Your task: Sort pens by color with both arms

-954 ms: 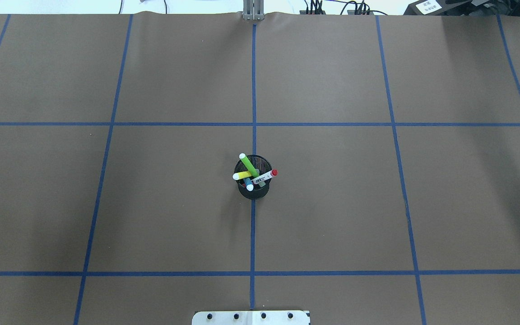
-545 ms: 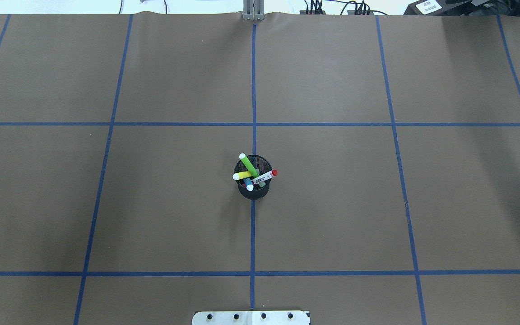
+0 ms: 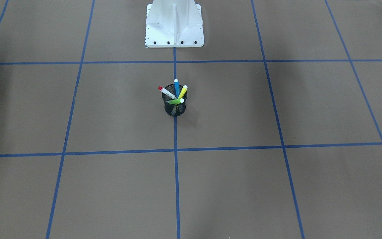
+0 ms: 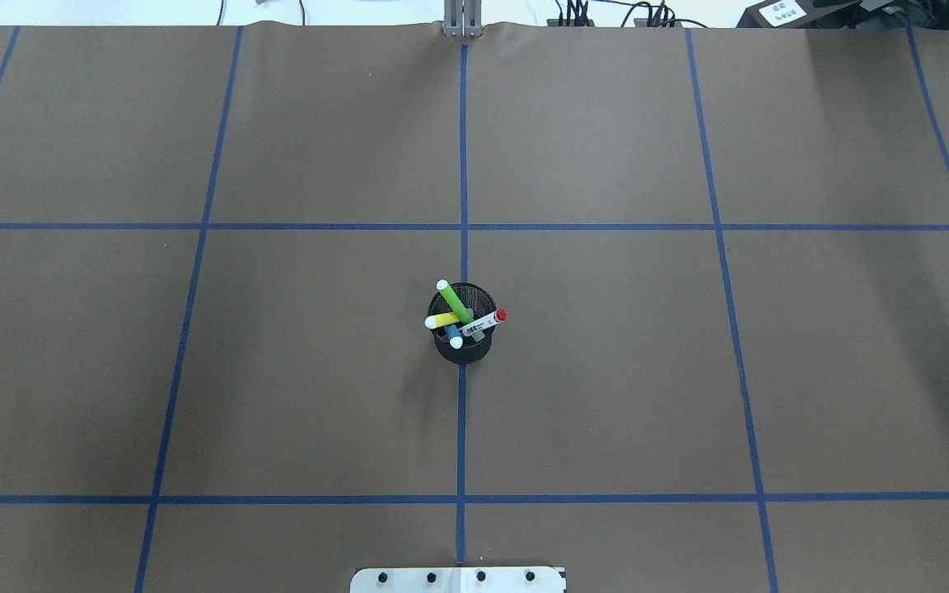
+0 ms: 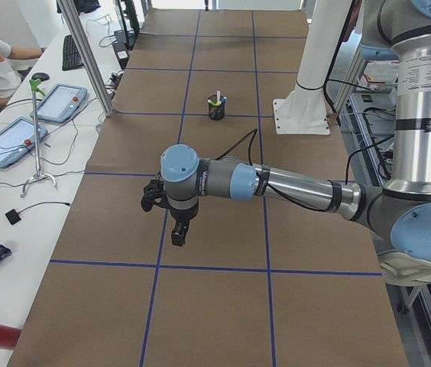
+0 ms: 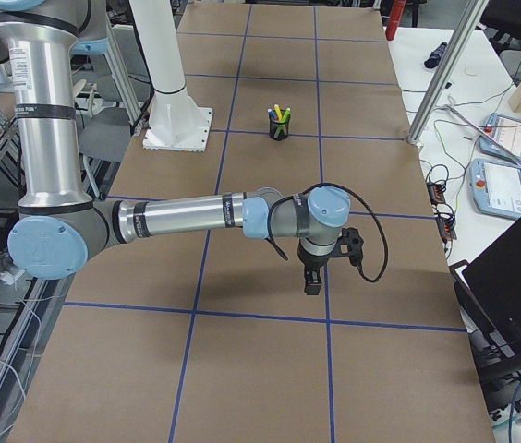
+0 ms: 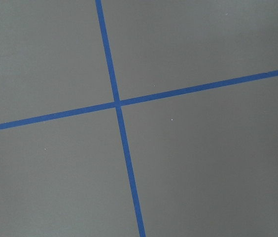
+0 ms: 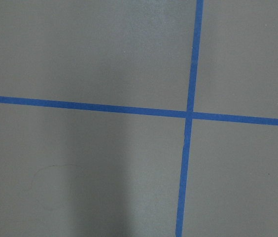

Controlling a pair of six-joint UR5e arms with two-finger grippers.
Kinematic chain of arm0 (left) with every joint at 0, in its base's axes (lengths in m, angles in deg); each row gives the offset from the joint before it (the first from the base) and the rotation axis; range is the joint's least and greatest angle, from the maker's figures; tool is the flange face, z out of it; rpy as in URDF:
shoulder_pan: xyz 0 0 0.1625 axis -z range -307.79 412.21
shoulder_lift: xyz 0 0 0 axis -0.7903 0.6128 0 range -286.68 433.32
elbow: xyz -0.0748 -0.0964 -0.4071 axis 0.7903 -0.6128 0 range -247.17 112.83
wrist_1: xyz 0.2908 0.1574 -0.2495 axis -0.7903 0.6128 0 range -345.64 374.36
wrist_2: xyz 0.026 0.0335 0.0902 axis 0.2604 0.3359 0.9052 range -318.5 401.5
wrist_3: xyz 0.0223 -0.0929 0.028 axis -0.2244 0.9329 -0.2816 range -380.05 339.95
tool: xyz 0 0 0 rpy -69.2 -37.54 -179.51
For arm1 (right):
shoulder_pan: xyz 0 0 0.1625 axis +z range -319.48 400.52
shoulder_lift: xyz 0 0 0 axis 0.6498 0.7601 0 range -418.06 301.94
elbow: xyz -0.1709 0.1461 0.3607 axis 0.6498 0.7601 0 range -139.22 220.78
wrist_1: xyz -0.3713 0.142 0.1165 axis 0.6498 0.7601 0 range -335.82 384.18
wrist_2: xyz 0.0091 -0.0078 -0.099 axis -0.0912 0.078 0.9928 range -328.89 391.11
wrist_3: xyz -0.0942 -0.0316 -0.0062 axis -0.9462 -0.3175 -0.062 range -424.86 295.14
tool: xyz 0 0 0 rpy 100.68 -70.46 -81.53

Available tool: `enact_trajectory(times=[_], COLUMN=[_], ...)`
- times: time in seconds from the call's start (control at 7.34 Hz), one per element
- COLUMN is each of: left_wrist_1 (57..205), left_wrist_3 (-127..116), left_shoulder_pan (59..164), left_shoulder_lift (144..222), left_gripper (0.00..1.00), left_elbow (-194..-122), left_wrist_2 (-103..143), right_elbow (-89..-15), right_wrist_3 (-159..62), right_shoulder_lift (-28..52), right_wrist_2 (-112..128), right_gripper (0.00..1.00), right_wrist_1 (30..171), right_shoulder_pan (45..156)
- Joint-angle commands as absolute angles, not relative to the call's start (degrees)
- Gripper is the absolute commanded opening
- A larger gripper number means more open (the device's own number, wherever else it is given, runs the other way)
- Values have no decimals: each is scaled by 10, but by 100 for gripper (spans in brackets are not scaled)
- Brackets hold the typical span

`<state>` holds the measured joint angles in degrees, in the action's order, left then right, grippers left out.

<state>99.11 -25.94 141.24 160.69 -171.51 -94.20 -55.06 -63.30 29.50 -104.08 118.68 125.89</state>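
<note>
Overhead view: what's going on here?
Sorting has not started. The green pen, yellow pen, blue pen and red-capped white pen all stand in the black mesh cup in the middle of the table. The left gripper and right gripper hang far from it. Open or shut: cannot tell.

Pens [image 3: 176,88] lean in black mesh cup [image 3: 175,109] on centre tape line [image 3: 175,139]; white pedestal base [image 3: 174,30] well apart.
</note>
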Motion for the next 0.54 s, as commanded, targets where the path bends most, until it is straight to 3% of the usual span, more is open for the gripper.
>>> enact_trajectory(times=[0.0,0.41], left_wrist_1=[987,987], left_wrist_3=[-259,-259], left_shoulder_pan=[1412,1412], left_shoulder_lift=[1607,1606], left_gripper=[100,100], left_elbow=[-1713,-1714], left_wrist_2=[-942,-943], right_elbow=[-550,-555], right_wrist_3=[-633,-634], right_shoulder_lift=[295,294], right_wrist_2=[-1042,-1041], right_gripper=[99,99], right_wrist_1=[1187,1186], right_shoulder_pan=[1259,1256])
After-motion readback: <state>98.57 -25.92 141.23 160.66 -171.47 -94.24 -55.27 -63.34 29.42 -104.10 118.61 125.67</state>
